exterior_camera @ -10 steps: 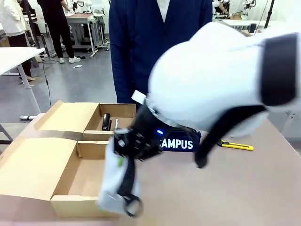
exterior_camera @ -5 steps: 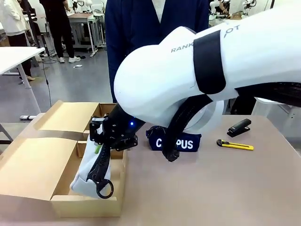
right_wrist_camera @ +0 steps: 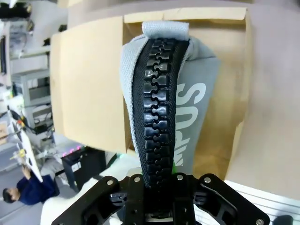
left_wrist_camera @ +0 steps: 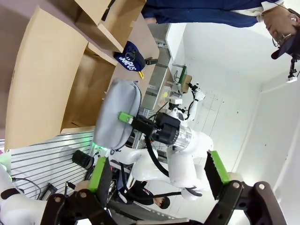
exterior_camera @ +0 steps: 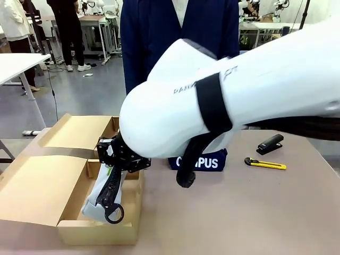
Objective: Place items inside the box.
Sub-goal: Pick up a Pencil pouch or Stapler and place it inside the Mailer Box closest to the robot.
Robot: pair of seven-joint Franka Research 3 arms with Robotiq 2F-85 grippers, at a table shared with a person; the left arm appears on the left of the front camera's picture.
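Bright, even indoor light, soft faint shadows. Front view sharp. Wrist views bow hard at the edges; left wrist upper right washes out white.

I log: my right gripper [exterior_camera: 114, 168] clamped on grey pouch [exterior_camera: 95, 202], which hangs into cardboard box [exterior_camera: 37, 186]; navy CAMPUS pouch [exterior_camera: 210, 161], stapler [exterior_camera: 270, 143], yellow knife [exterior_camera: 264, 163] on table [exterior_camera: 239, 212].

Right arm reaches way across the middle toward the robot's left side, wrist tipped downward. Its right gripper [exterior_camera: 113, 169] is pinched tight on the grey pouch [exterior_camera: 95, 204]. The left gripper [left_wrist_camera: 158, 174] has its fingers [left_wrist_camera: 100, 174] spread wide apart.
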